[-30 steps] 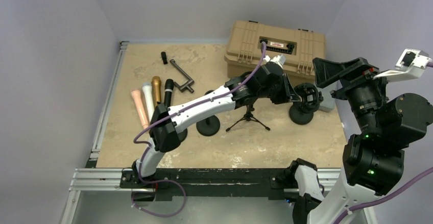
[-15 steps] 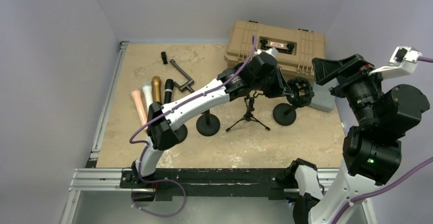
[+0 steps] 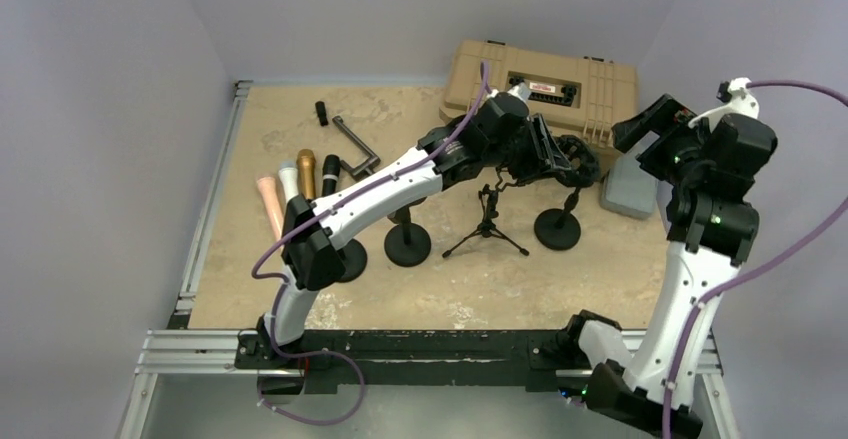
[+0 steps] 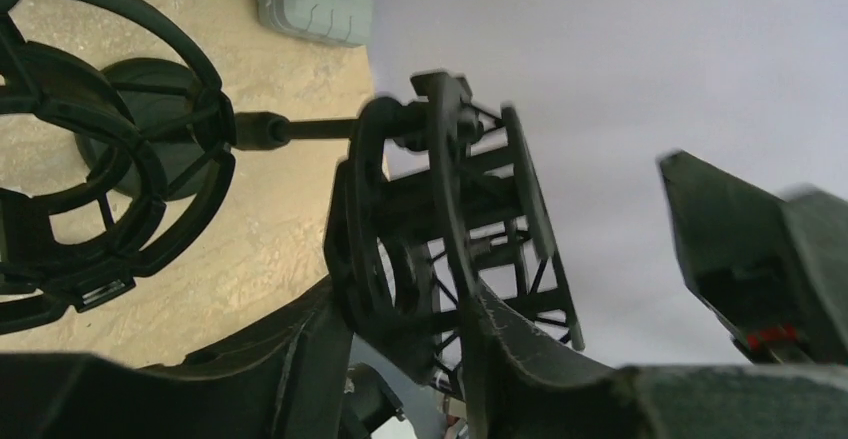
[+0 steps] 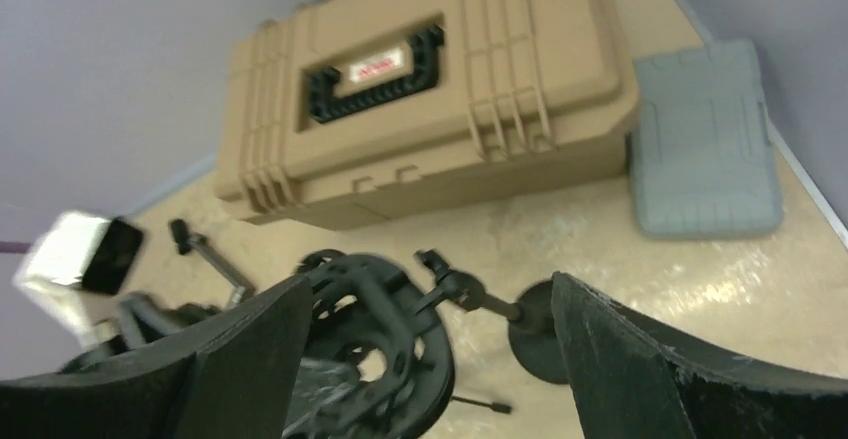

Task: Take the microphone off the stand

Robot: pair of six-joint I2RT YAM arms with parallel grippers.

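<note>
- Four loose microphones (image 3: pixel 300 184) are seen lying side by side, well to the left of the tan case (image 3: pixel 545 84); none of them is held.
- A bent crank (image 3: pixel 355 151) lies to the left of the case, nearer to it than the microphones. A round base (image 3: pixel 408 247) and a small tripod (image 3: pixel 487 227) stand in front of the case's left end.
- The left gripper (image 3: pixel 548 154) is stretched out just in front of the case. In its wrist view its fingers (image 4: pixel 520 359) are opening around the black wire cradle (image 4: pixel 440 219) at the top of the stand (image 3: pixel 557 229), whose round foot rests on the table in front of the case.
- That cradle is empty; no microphone can be made out among the rings in any view.
- A grey pad (image 3: pixel 628 191) lies just beside the right end of the case.
- The right gripper (image 5: pixel 430 294) is held wide and grips nothing, raised to the right of the case and pointed toward the cradle.
- The step in hand is judged to be the release of the cradle by the left arm.
- Next, the left gripper would need to be drawn back from the cradle.
</note>
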